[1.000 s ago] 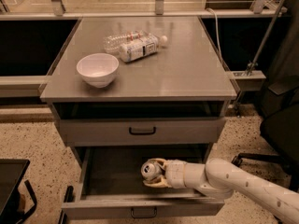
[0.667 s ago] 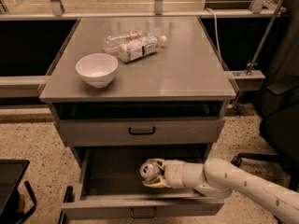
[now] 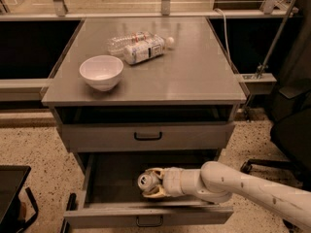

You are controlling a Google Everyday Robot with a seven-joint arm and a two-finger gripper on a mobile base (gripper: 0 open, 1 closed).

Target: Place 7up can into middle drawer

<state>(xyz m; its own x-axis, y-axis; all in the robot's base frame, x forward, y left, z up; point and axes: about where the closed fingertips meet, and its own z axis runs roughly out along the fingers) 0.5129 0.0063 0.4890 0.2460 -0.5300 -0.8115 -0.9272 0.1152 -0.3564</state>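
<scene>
The flat grey metal cabinet top (image 3: 194, 67) bears a round white bowl (image 3: 101, 72) and, just behind-right of it, two clear plastic bottles (image 3: 138, 46) lying sideways; below the bowl, the gripper (image 3: 151, 182) grips the 7up can (image 3: 145, 180) inside the middle drawer (image 3: 112, 184).

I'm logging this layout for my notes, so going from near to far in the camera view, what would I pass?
Nearest first: the middle drawer front panel → the 7up can, clasped by the gripper inside that open drawer → upper drawer front → white bowl → clear plastic bottles.
</scene>
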